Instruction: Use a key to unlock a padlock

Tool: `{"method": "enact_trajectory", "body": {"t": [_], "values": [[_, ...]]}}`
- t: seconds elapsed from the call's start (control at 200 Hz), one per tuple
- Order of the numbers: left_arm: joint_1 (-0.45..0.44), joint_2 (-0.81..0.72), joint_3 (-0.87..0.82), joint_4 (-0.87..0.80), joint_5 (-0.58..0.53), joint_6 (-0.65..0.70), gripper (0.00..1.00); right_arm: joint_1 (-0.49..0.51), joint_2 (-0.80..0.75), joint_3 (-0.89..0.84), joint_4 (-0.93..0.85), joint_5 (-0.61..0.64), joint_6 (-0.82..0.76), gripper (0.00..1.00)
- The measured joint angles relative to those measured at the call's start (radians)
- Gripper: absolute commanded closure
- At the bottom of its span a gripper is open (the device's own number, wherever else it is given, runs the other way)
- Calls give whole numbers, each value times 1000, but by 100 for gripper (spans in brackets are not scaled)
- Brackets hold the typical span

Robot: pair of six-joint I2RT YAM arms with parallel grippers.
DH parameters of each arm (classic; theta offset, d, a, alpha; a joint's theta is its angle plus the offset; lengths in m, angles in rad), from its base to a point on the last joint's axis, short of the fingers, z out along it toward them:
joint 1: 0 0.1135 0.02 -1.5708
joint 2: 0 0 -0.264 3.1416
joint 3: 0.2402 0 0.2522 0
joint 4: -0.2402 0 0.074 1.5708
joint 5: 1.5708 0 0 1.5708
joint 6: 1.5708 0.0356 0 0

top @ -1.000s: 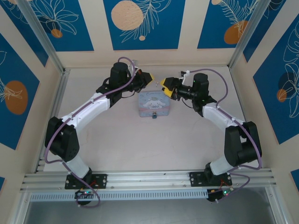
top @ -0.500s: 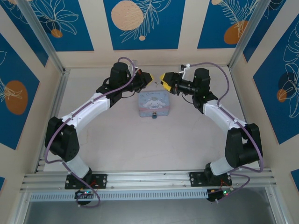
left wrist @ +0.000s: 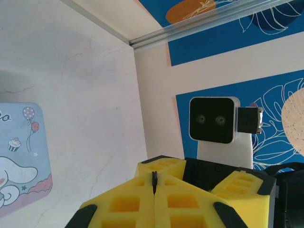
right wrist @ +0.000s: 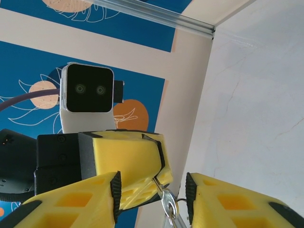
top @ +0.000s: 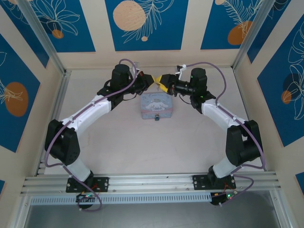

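Note:
My left gripper point(top: 154, 81) is shut on the key point(left wrist: 153, 179), a thin dark sliver in the seam between its yellow fingers. The right wrist view shows the key's silver head point(right wrist: 167, 204) and a ring hanging out of the left gripper's fingers point(right wrist: 128, 159). My right gripper point(right wrist: 153, 197) is open, one pad on each side of the key head with a gap on both sides. The two grippers meet tip to tip above the far end of the pale blue tin point(top: 156, 105). The padlock point(top: 156, 117) is a small dark thing at the tin's near edge.
The tin with a white cartoon figure point(left wrist: 19, 156) lies on the pale tabletop below the grippers. Aluminium frame posts and blue patterned walls close in the back and sides. The right wrist camera point(left wrist: 213, 119) faces the left one closely.
My right gripper has moved left to the left gripper's tip, and its jaws have narrowed around the key head. The left arm, tin and padlock have not moved.

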Motion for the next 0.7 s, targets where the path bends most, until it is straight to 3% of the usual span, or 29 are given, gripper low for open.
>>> {"method": "enact_trajectory", "body": {"t": [0.7], "values": [[0, -6, -3, 0, -8, -2, 100, 1, -5, -44, 10, 0, 0, 67]]}}
